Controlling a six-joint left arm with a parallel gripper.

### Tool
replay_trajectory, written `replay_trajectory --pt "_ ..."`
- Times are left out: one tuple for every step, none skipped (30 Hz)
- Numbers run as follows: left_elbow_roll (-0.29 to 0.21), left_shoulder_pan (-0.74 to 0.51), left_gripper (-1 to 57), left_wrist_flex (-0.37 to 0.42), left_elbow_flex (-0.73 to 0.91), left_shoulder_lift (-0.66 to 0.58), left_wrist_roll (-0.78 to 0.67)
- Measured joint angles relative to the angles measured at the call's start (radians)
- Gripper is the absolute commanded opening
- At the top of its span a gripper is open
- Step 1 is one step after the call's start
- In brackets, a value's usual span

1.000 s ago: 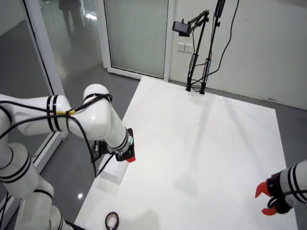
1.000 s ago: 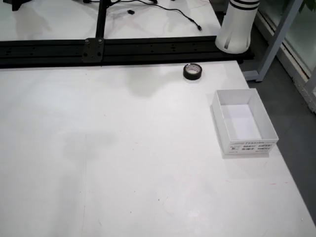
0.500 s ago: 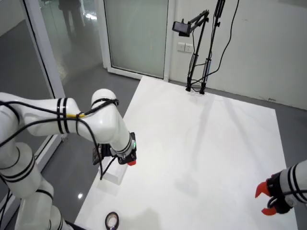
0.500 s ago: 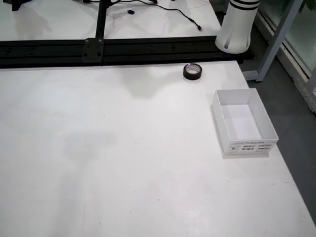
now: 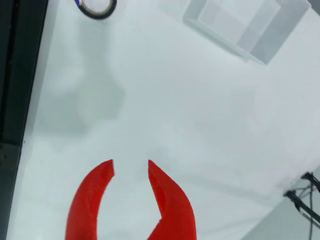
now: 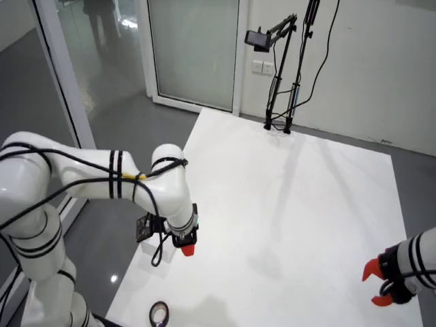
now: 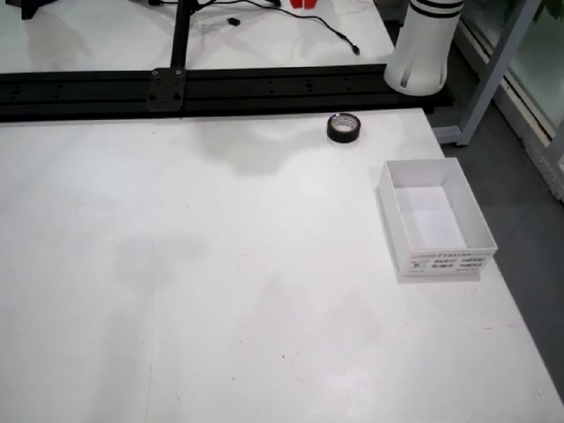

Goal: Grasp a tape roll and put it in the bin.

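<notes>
Gripper (image 5: 131,170) hangs above bare tabletop (image 7: 220,291), red jaws parted, holding nothing. Tape roll (image 7: 345,127) lies flat near the bin's (image 7: 436,220) far corner, well apart from the gripper. Best approach: centre over the roll, straddle one wall of the ring, descend straight.

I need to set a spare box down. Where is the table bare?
Most of the table is bare, from the black rail down and across to the white bin. Only the corner holding the tape roll and bin is taken.
</notes>
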Motion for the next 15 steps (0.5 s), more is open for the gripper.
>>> replay_trajectory --pt "-0.001 -0.001 18.2 0.002 0.0 0.01 0.0" --pt "-0.002 -0.001 18.6 0.003 0.001 0.016 0.0" --pt "-0.003 -0.002 19.0 0.005 0.001 0.026 0.0" --pt "-0.004 -0.002 19.2 0.006 0.002 0.035 0.0" --pt "-0.005 -0.002 19.3 0.007 0.002 0.042 0.0" --pt "-0.006 -0.002 19.4 0.008 0.003 0.052 0.0" --pt "-0.007 -0.001 19.6 0.01 0.003 0.061 0.0" --pt "-0.009 -0.001 19.7 0.012 0.004 0.069 0.0" --pt "-0.012 0.0 19.8 0.013 0.004 0.077 0.0" --pt "-0.014 0.001 19.9 0.014 0.005 0.086 0.0" --pt "-0.017 0.003 20.0 0.015 0.005 0.096 0.0" --pt "-0.019 0.004 20.1 0.016 0.006 0.102 0.0" --pt "-0.022 0.006 20.1 0.017 0.006 0.112 0.0" --pt "-0.025 0.008 20.2 0.019 0.007 0.121 0.0" --pt "-0.028 0.009 20.2 0.02 0.007 0.129 0.0"
